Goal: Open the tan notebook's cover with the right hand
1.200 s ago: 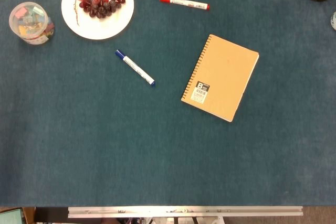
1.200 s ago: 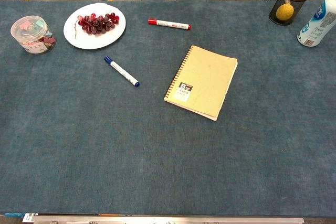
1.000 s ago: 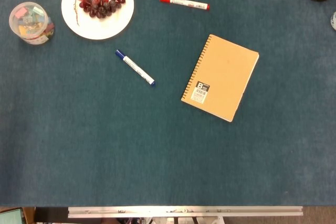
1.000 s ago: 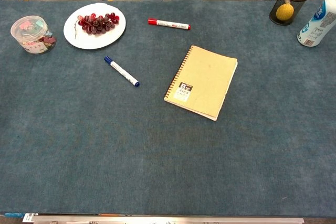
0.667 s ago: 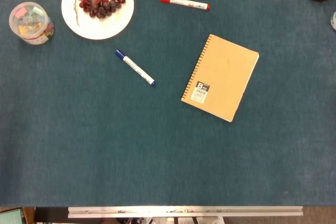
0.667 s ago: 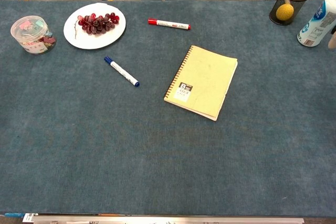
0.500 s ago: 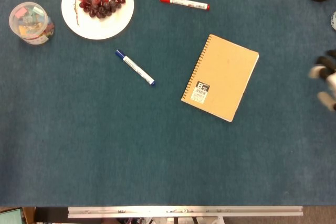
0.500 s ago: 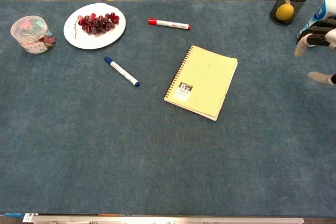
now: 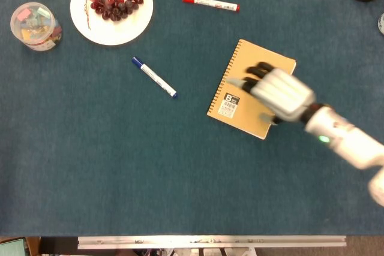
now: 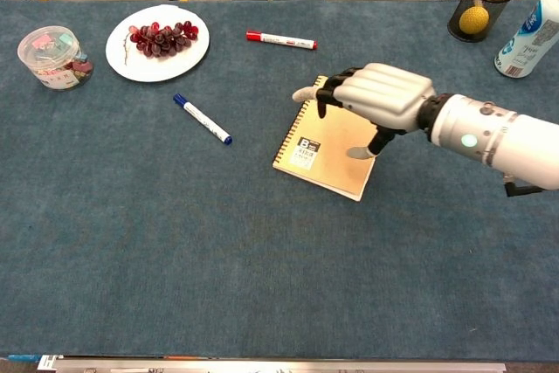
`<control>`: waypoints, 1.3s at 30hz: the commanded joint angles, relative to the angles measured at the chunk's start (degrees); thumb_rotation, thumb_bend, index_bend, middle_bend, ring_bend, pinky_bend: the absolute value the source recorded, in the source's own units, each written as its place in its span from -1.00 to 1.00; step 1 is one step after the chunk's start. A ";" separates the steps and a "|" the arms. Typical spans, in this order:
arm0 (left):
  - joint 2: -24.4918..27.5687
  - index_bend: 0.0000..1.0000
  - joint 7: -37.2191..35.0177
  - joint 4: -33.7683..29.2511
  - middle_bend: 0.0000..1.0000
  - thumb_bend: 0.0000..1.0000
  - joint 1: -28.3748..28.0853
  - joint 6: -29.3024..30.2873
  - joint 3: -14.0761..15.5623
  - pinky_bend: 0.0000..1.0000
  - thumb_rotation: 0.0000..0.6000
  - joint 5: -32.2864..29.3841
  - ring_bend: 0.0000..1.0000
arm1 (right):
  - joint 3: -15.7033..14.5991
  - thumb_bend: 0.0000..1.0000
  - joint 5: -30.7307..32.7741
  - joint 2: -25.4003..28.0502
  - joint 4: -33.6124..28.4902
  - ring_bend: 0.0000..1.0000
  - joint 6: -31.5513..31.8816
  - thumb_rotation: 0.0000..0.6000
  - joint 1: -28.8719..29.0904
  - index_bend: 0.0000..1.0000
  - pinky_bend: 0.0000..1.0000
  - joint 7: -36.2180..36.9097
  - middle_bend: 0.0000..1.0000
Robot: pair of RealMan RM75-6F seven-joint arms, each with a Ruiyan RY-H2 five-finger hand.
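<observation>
upper left of the head view: clip tub (image 9: 35, 26) and grape plate (image 9: 111, 5), then blue marker (image 9: 154, 77) and red marker (image 9: 210, 3), all well apart from your target. tan notebook (image 9: 240, 100) lies closed, centre right, spiral on its left edge, long axis tilted toward the upper right. your right robot hand (image 9: 277, 93) hovers over it, fingers spread, holding nothing; contact can't be told. free edge is lower right, under the wrist. blue table (image 9: 120, 172); left robot hand unseen.
</observation>
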 commanded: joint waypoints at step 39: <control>-0.06 -0.50 -1.46 1.45 -0.71 -0.18 0.65 -1.86 0.05 -0.78 1.00 -1.26 -0.64 | -6.29 -0.58 10.30 -1.84 0.94 -0.70 1.36 1.00 4.58 -0.81 -0.65 -3.69 -0.39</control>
